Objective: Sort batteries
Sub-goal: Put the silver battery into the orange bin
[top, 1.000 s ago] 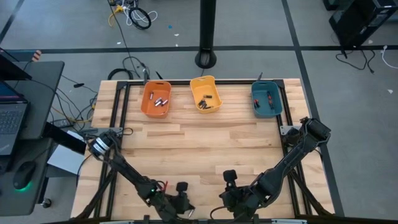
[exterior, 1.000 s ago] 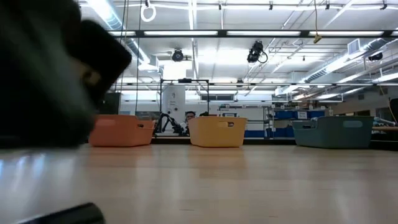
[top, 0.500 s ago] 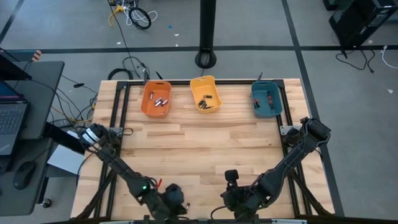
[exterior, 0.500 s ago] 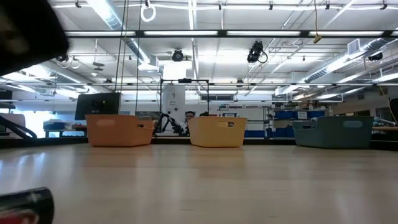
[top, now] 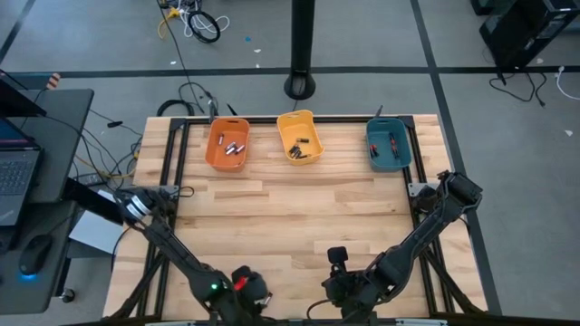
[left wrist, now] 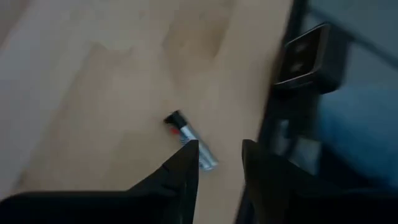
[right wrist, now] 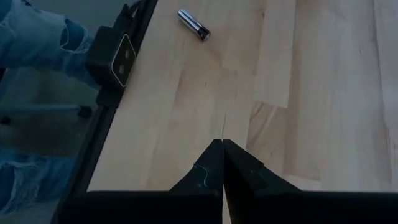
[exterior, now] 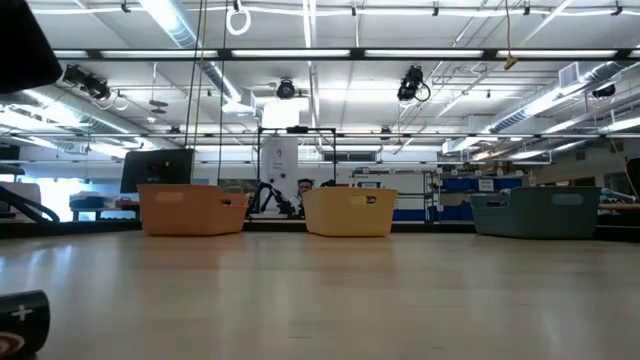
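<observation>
Batteries are mostly binned, but one battery (left wrist: pixel 189 140) lies on the near table edge just beyond my left gripper (left wrist: pixel 219 163), whose fingers have just parted, empty, ready to descend; my right gripper (right wrist: pixel 222 163) waits closed.

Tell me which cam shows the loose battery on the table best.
Right wrist view: the small silvery cylindrical battery lies unobstructed on bare wood. Left wrist view shows it blurred, partly behind the left hand. High and low views don't show it clearly.

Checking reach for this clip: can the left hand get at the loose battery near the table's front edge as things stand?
Probably yes: the left hand hangs over the battery with fingers apart, bare wood around it, nothing between.
</observation>
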{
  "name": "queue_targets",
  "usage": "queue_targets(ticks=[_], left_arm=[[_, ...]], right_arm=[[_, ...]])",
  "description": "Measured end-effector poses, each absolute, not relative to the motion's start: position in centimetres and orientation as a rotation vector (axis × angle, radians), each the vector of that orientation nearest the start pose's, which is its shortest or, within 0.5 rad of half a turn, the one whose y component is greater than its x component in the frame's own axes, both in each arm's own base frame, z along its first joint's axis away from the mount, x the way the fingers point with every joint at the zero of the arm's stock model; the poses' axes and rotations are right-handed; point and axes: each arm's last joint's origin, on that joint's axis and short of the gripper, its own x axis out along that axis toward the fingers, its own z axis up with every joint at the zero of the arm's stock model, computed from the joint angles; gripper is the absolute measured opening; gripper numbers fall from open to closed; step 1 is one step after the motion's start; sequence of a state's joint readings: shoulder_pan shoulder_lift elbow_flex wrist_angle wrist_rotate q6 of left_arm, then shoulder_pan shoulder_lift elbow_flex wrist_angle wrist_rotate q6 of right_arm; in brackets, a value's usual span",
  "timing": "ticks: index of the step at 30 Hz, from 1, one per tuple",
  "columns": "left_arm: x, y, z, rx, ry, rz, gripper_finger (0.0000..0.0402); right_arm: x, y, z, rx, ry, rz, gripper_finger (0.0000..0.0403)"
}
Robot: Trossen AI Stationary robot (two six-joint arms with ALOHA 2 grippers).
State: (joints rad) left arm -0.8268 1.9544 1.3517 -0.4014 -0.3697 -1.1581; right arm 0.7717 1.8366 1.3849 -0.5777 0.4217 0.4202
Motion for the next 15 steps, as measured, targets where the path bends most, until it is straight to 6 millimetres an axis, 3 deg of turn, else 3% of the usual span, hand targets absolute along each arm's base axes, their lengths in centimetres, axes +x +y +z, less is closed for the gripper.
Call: queue_targets(ticks=[7,15], left_arm=[[29.6,-30.4,17.9,-0.433,1.030,0.197,0.0131],[30.5,-30.4,18.3,-0.583,0.998,0.248,0.0131]], right_arm=[[28.1,26.3,22.5,-0.193,0.889,0.138,0.0011],[27.9,26.5,22.5,-0.194,0.887,0.140,0.0011]])
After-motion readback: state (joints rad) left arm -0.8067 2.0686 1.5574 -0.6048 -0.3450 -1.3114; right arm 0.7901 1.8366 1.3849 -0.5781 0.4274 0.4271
